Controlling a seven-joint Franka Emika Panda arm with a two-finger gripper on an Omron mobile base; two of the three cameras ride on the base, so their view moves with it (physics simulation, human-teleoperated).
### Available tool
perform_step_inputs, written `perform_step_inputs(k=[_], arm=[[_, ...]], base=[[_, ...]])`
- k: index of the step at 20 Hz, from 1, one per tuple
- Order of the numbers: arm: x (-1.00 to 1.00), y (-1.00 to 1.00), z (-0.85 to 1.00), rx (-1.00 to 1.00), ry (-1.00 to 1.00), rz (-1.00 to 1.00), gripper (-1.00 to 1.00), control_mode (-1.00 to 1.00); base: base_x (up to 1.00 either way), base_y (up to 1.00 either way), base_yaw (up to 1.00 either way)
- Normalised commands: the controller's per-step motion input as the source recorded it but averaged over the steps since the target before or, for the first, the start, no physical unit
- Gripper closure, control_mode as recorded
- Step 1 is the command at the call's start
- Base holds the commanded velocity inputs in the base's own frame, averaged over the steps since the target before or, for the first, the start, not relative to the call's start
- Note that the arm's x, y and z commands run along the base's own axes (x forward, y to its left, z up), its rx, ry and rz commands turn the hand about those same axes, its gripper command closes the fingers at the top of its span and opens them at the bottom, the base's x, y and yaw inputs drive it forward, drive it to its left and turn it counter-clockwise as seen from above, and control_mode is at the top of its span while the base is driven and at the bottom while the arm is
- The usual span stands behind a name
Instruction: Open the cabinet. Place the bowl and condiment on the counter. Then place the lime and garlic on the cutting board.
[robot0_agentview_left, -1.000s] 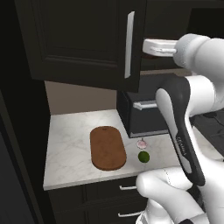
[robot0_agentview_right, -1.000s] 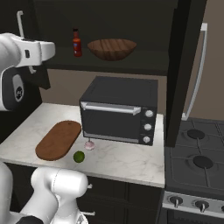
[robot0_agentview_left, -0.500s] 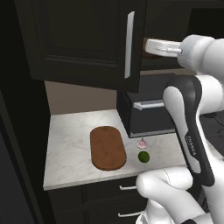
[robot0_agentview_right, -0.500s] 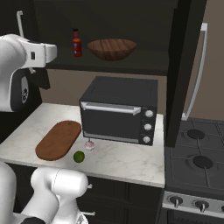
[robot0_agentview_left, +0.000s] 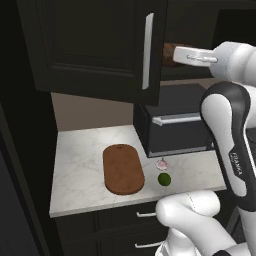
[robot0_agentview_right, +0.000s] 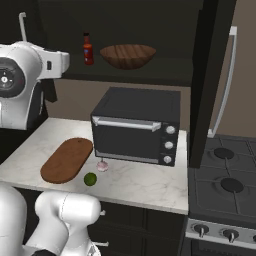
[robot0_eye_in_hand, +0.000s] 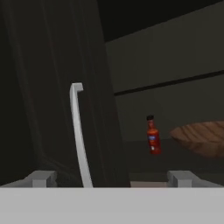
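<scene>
The cabinet (robot0_agentview_left: 95, 50) stands open, its left door swung out with a silver handle (robot0_eye_in_hand: 78, 135). On its shelf are the red condiment (robot0_agentview_right: 88, 49) and the wooden bowl (robot0_agentview_right: 128, 55), side by side. My gripper (robot0_eye_in_hand: 111, 179) is open and empty at shelf height, apart from the shelf and facing it, with the handle to its left and the condiment (robot0_eye_in_hand: 152, 135) and bowl (robot0_eye_in_hand: 201, 138) ahead. On the counter (robot0_agentview_left: 80, 165) lies the cutting board (robot0_agentview_left: 123, 168). The garlic (robot0_agentview_left: 162, 164) and the lime (robot0_agentview_left: 164, 179) rest on the stone just right of it.
A black toaster oven (robot0_agentview_right: 135, 125) sits on the counter under the shelf. The right cabinet door (robot0_agentview_right: 207, 80) hangs open beside it. A stove (robot0_agentview_right: 222, 185) lies to the right. Drawers run below the counter's front edge.
My hand has drifted a little to the right, toward the open shelf, and the forearm has risen. The things on the shelf and counter have not moved.
</scene>
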Motion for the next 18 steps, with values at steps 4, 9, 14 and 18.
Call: perform_step_inputs(k=[4,9,14,18], arm=[[0.00,-0.13,0.00,0.02,0.01,0.10,-1.00,-1.00],[0.00,-0.18,0.00,0.03,0.00,0.12,-1.00,-1.00],[0.09,-0.12,-0.04,0.03,0.01,0.15,-1.00,-1.00],[0.19,-0.09,-0.22,0.03,0.00,0.18,-1.00,-1.00]], base=[[0.00,0.00,0.00],[0.00,0.00,0.00],[0.00,0.00,0.00],[0.00,0.00,0.00]])
